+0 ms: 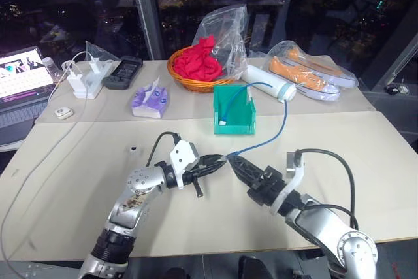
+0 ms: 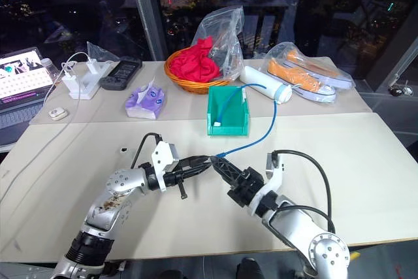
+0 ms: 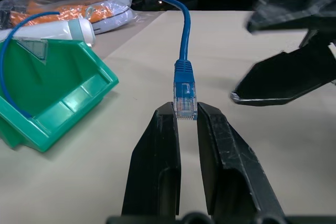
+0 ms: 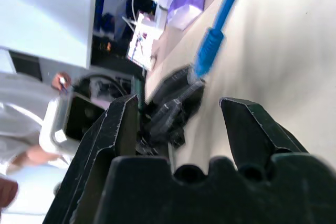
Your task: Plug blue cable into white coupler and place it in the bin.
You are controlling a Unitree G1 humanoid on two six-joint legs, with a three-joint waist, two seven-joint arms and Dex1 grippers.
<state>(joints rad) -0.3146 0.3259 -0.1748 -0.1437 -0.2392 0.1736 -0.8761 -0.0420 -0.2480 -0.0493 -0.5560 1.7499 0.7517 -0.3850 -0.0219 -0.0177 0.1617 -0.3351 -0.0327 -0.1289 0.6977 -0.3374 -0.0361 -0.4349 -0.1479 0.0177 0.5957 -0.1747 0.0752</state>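
The clear plug of the blue cable (image 3: 185, 85) is pinched between the closed fingers of the left gripper (image 1: 221, 159), held above the near middle of the table (image 1: 78, 181). Just to its right, the right gripper (image 1: 236, 161) is held with its jaws spread and nothing between them, tips almost meeting the left's.

The plug is caught only by its tip, so it could be twisted or pulled free if the cable is tugged, or knocked loose if the right fingers are brought in off-line. The white coupler cannot be made out with certainty; a small white piece is seen at the cable's far end inside the bin (image 1: 238, 122), and mating could fail if it is not secured.

Counted: one blue cable, running from the plug away to the bin beyond; one bin; two grippers.
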